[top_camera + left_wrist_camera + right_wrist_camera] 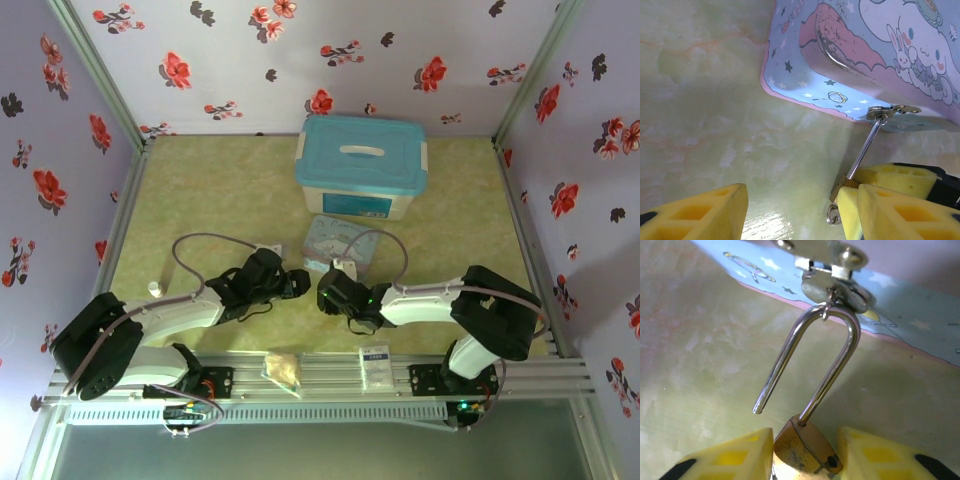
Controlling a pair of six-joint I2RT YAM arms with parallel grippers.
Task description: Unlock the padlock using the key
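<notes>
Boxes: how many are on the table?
2: a blue-lidded tub at the back, and a cartoon tin just in front of it.

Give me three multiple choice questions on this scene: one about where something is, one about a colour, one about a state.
1. The padlock hangs from:
A. a wall hook
B. the hasp of the cartoon tin
C. nothing; it lies flat

2. The fingers of the right hand are:
A. yellow
B. red
C. white

3. The shackle is:
A. open
B. locked
C. missing

Answers: B, the shackle loops through the hasp. A, yellow pads flank the brass body. A, one leg ends free outside the body.
</notes>
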